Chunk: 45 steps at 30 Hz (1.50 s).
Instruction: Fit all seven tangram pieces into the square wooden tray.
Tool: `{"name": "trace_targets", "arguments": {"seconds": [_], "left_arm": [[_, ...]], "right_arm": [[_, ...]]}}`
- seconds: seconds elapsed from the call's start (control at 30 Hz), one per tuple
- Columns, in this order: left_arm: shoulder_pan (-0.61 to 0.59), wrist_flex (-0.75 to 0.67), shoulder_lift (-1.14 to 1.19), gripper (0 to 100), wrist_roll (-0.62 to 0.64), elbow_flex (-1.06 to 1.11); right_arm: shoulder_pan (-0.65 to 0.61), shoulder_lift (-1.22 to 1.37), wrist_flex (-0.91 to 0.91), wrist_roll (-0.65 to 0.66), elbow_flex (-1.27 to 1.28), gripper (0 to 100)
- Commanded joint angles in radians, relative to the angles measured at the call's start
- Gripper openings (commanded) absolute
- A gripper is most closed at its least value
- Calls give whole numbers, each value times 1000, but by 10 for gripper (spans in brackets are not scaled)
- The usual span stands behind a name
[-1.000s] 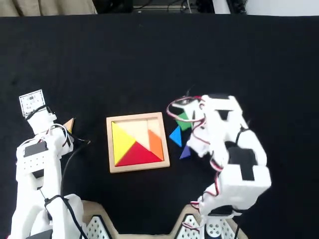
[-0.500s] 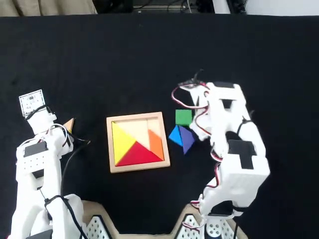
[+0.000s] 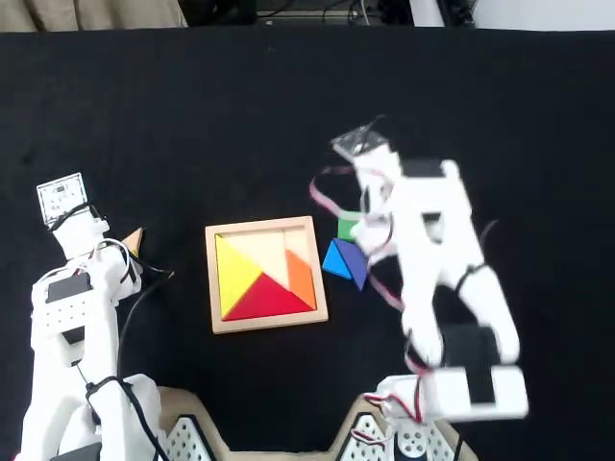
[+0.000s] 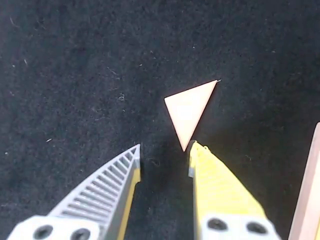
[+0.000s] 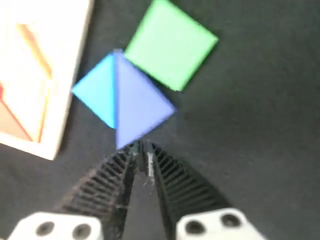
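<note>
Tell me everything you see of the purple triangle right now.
The purple triangle is a flat, matte piece lying on the black table outside the tray. One edge sits flush against the blue triangle; a corner touches or nearly touches the green square. The right gripper, shut, is at its opposite tip.

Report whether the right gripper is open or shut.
Shut: the right gripper has its tips together, holding nothing, just short of the purple triangle.

This looks like a robotics lab bench. A table point(image 3: 192, 115) draped in black cloth carries two white arms with exposed wiring, the left arm point(image 3: 72, 317) and the right arm point(image 3: 442, 279), based at its near edge. The left arm bears a white circuit board point(image 3: 62, 197), and the square wooden tray point(image 3: 261, 225) lies between them. A beige curtain point(image 3: 106, 12) and dark cables point(image 3: 317, 10) line the far edge.
</note>
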Motion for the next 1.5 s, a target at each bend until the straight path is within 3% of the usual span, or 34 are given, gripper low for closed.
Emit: {"name": "trace_targets", "arguments": {"seconds": [0.0,0.07,0.47,1.3,1.47], "left_arm": [[10,-20,-12,166,3,-8],[10,-20,-12,166,3,-8],[7,-20,-12,166,3,-8],[7,-20,-12,166,3,-8],[7,-20,-12,166,3,-8]], "right_arm": [[-51,-84,-103,-44,113,187],[-52,-62,-107,-110,102,255],[-58,159,-98,-150,-65,234],[-78,343,-107,-141,-203,234],[-75,352,-100,-66,-222,233]]}}
